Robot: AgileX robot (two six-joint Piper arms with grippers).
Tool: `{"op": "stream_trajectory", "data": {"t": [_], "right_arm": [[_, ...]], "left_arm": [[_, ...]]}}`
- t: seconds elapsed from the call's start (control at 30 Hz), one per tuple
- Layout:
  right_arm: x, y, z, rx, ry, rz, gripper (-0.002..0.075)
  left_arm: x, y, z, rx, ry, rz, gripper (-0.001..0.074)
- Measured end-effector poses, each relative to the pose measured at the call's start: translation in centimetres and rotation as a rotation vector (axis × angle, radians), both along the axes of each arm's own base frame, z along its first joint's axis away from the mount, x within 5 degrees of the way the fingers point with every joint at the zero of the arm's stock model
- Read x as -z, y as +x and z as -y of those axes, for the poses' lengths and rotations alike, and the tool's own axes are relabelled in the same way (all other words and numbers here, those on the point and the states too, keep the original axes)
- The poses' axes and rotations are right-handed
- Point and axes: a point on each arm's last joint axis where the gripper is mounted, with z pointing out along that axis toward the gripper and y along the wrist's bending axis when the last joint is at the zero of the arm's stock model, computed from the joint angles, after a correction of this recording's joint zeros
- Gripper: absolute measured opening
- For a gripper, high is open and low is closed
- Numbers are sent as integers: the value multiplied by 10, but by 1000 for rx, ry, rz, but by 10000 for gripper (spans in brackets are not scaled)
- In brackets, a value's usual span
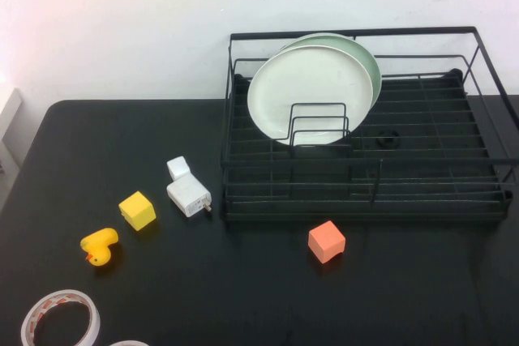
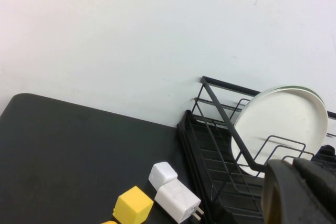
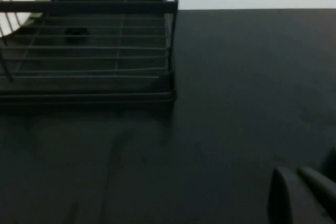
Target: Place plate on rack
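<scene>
The large round plain white plate (image 1: 310,95) is standing on edge inside the large rectangular black wire dish rack (image 1: 365,200), leaning back against a pale mint-green plate (image 1: 366,54) that is peeking out just behind it. Small upright wire dividers (image 1: 319,126) are crossing the white plate's lower front, and it is sitting toward the rack's left end.

The left gripper (image 2: 302,192) is showing only in its own wrist view as a dark bulk at the frame's corner, hanging above the table near the rack's left end with the white plate beyond it inside the wires; its fingers are pressed together, holding nothing. Out past that gripper, away from the rack, a white plug-in charger block (image 1: 189,196) is lying just beside the rack's corner, a smaller white cube (image 1: 178,168) is touching it, and a yellow cube (image 1: 137,210) is sitting near them.

The right gripper (image 3: 302,195) is likewise just a dark shape at the edge of its wrist view, hanging over bare black table (image 1: 243,297) with the rack's right end well ahead of it; its fingers are shut on nothing.

In the high view, neither arm is showing. A yellow rubber duck (image 1: 100,246), a salmon-orange cube (image 1: 326,241) in front of the rack, and a roll of clear tape (image 1: 59,320) are resting on the table
</scene>
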Motion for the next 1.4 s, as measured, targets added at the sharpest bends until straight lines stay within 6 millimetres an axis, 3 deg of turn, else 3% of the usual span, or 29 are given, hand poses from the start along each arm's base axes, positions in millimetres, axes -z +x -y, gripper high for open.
{"op": "stream_trajectory", "data": {"t": [1.3, 1.4], "right_arm": [[0, 0, 1, 11, 0, 4, -1], [0, 0, 1, 11, 0, 4, -1]], "left_arm": [[0, 0, 0, -4, 0, -2, -2], [0, 0, 0, -3, -75, -16, -2]]}}
